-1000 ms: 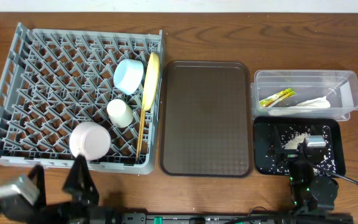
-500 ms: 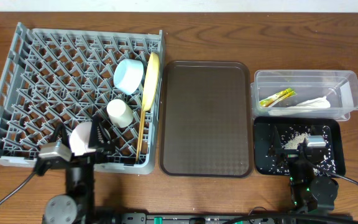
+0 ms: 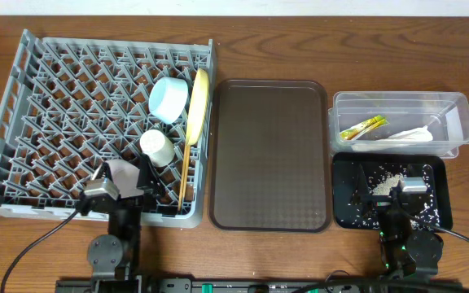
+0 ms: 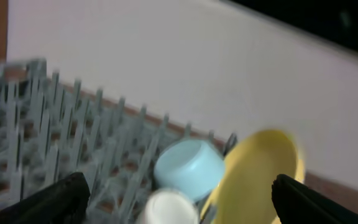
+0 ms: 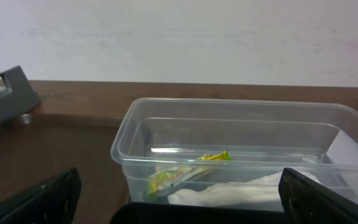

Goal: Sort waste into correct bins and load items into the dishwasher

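Left gripper [image 4: 176,193] fingers apart, view blurred; cream cup [image 4: 166,210] cut off. Right gripper [image 5: 178,186] fingers apart; paper wrapper [image 5: 229,193] partly hidden.

Brown wooden table [image 3: 381,49], white wall [image 5: 179,37]
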You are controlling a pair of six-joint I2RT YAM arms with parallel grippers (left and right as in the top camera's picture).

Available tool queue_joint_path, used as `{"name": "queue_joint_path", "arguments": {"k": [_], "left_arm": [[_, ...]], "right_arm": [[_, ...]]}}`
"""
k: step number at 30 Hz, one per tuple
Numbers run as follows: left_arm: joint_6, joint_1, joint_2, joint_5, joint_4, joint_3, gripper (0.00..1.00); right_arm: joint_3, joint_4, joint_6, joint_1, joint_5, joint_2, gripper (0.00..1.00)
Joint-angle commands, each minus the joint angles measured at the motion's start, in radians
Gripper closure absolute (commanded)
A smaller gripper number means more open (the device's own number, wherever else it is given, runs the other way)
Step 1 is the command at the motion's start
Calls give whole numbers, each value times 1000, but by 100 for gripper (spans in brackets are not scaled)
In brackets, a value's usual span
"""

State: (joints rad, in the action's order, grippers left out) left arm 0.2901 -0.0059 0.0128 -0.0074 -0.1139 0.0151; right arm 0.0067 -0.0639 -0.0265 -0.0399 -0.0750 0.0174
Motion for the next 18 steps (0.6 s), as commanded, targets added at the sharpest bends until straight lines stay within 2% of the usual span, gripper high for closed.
{"name": "queue_joint_path", "arguments": {"k": [1, 6, 18], "left_arm": [[-10, -8, -11, -13, 59, -11, 4], [-14, -8, -11, -12, 190, -11, 4], [-35, -8, 11, -12, 185, -11, 2]], "right_arm": [[-1, -4, -14, 15, -5, -5, 1], [-1, -4, -14, 15, -5, -5, 1], [-1, -4, -14, 15, -5, -5, 1]]}}
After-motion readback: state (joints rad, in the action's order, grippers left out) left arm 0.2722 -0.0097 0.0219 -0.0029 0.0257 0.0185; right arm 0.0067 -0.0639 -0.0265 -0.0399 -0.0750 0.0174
